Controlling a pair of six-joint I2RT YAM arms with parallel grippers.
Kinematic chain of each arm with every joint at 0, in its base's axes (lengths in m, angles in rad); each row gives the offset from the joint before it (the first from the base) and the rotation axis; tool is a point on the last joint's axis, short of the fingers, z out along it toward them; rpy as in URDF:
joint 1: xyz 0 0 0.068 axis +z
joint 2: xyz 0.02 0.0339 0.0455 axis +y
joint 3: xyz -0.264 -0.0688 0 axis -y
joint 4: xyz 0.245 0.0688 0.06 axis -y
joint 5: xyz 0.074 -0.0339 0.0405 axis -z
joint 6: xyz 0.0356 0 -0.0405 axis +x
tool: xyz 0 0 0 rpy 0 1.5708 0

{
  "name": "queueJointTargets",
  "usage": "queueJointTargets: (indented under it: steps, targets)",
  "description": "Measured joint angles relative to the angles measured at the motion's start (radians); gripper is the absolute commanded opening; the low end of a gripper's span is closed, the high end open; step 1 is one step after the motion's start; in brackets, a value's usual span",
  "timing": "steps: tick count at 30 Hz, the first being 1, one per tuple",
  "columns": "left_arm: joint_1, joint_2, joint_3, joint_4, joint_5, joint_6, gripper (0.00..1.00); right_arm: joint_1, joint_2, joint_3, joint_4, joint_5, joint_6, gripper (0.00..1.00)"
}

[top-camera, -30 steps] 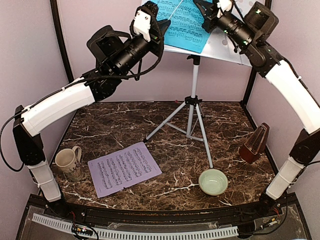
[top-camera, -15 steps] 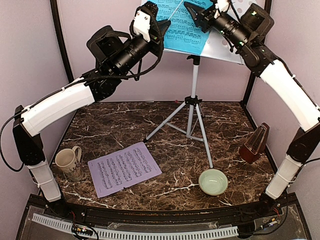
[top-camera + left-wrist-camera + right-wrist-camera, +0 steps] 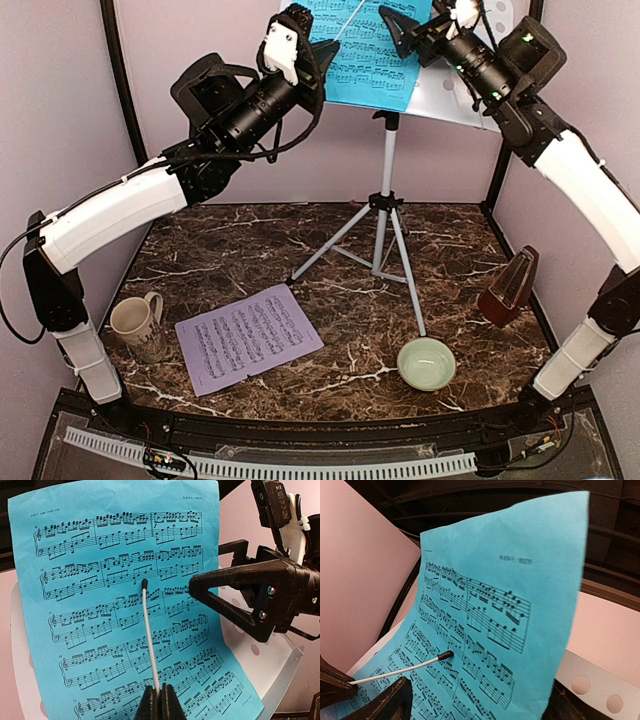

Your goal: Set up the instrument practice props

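The left arm [image 3: 120, 210] is raised high and stretched toward the music stand [image 3: 388, 170]. The left gripper [image 3: 160, 702] is closed on a thin white stick [image 3: 149, 635], whose dark tip appears laid on the blue music sheet [image 3: 100, 580], which leans on the stand's desk [image 3: 272, 672]. The paper should be pressed only lightly, so it is not pushed off. The right arm [image 3: 590, 190] is reached in likewise, and the right gripper [image 3: 402, 27] stands wide apart and empty beside the sheet.

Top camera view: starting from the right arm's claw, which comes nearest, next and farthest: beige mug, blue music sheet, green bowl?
1. blue music sheet, up on the music stand, right beside the right gripper.
2. pale green bowl, down on the table, near right.
3. beige mug, near left corner.
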Motion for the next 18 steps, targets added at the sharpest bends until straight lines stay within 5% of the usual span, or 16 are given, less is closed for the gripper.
queueJointTargets:
  steps: [7, 18]
  targets:
    - [0.000, -0.004, -0.006, 0.002, 0.000, 0.000, 0.00, -0.001, -0.091, -0.127, 0.067, 0.072, 0.016, 0.80]
    - [0.000, -0.011, -0.011, 0.002, 0.000, 0.000, 0.00, -0.004, -0.134, -0.299, 0.163, 0.138, 0.092, 0.38]
